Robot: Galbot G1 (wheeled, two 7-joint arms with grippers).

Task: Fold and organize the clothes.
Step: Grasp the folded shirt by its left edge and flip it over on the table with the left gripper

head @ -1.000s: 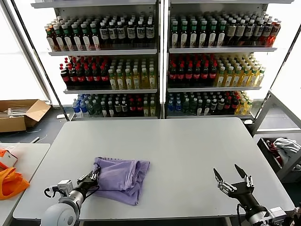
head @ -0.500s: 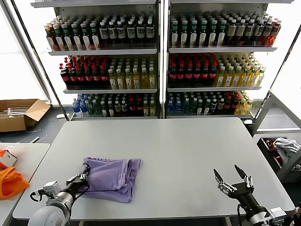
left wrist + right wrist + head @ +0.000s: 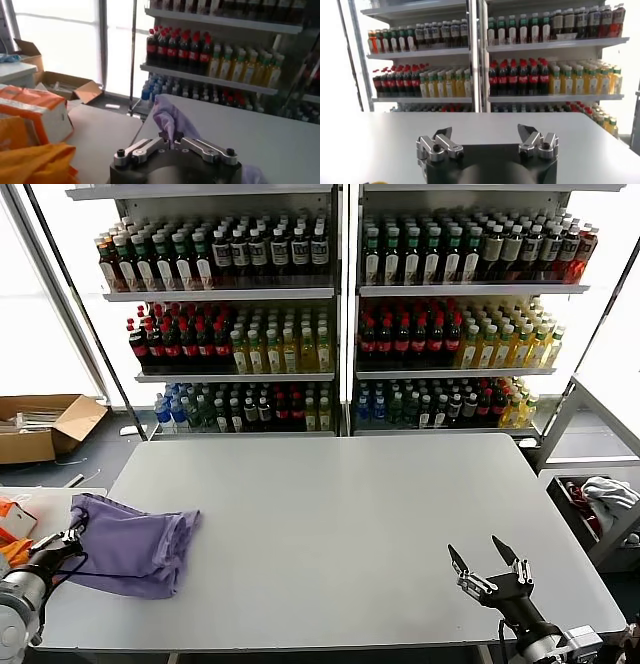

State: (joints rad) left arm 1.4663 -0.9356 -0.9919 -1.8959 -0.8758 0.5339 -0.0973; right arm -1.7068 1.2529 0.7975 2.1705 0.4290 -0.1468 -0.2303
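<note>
The folded lavender T-shirt (image 3: 135,546) lies at the grey table's front left corner, one edge over the table's left side. My left gripper (image 3: 72,536) is shut on that edge, off the table's left side. In the left wrist view the lavender cloth (image 3: 172,119) rises from between the closed jaws of the left gripper (image 3: 173,141). The printed graphic and neck label are hidden. My right gripper (image 3: 483,561) is open and empty above the table's front right part; in its own view the right gripper (image 3: 485,135) holds nothing.
A second table (image 3: 50,506) stands to the left with a bright orange bag (image 3: 12,552) on it. Drink shelves (image 3: 340,314) stand behind the grey table (image 3: 380,514). A white-grey cloth bundle (image 3: 605,496) lies in a bin at the right. A cardboard box (image 3: 40,424) lies on the floor at the far left.
My left gripper has pulled the folded T-shirt leftward across the table, from left of centre to the front left corner. The right gripper has barely moved.
</note>
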